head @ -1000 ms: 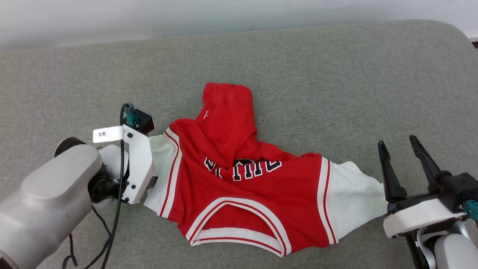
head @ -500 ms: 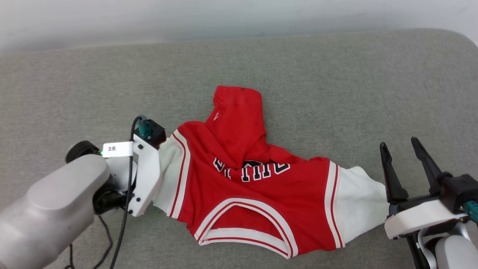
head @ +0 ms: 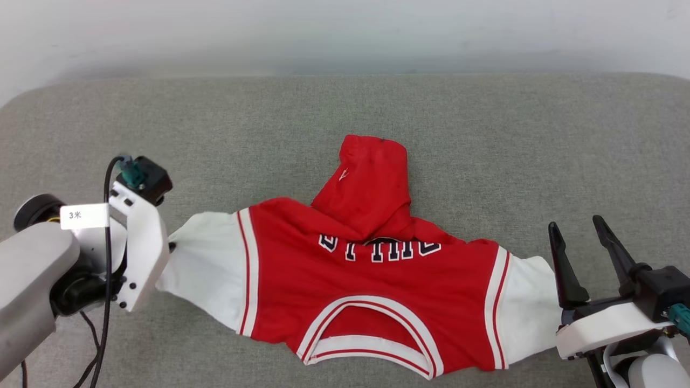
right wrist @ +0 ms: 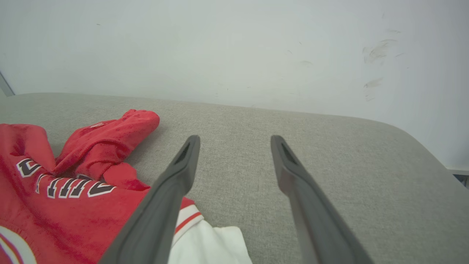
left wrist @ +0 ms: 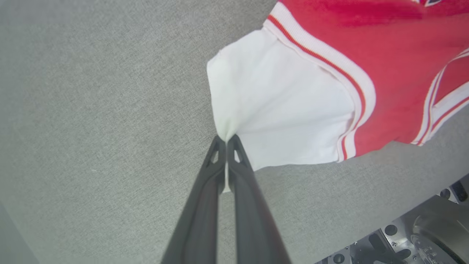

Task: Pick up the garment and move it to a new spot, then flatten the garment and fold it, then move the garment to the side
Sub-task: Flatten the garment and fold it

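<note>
Since a second ago the left gripper [left wrist: 226, 138] has gone from open to clamped on the white sleeve [left wrist: 278, 110] and is dragging it out toward the left of the head frame, so the garment [head: 372, 285] is lying stretched wide where it was bunched; the head camera has shifted too, so part of the change is view only; the right gripper [head: 579, 231] is sitting as before at lower right, jaws standing wide, holding nothing, just beside the other sleeve [head: 525, 307].

Garment is lying mid-frame on the grey cushion [head: 215, 134], collar [head: 372, 345] toward the bottom edge, hem end bunching up toward top centre; left jaws are pinching the sleeve's edge, fabric puckering at the tips.

Handling, as a judgement: thin, soft, light cloth; likely sagging and folding on itself when lifted, dragging a bit on the cushion weave; not fragile; best holds are looking like the two sleeve ends or shoulder seams, one per gripper, so it is hanging spread; a single small pinch is risking slip.

Writing: white tag [head: 83, 215] on the left wrist is reading "3米"; dark white-edged letters [head: 377, 249] across the chest are showing upside down, part hidden under the fold, not readable in full; tiny white logo [head: 343, 173] near the hem, too small to read.
</note>
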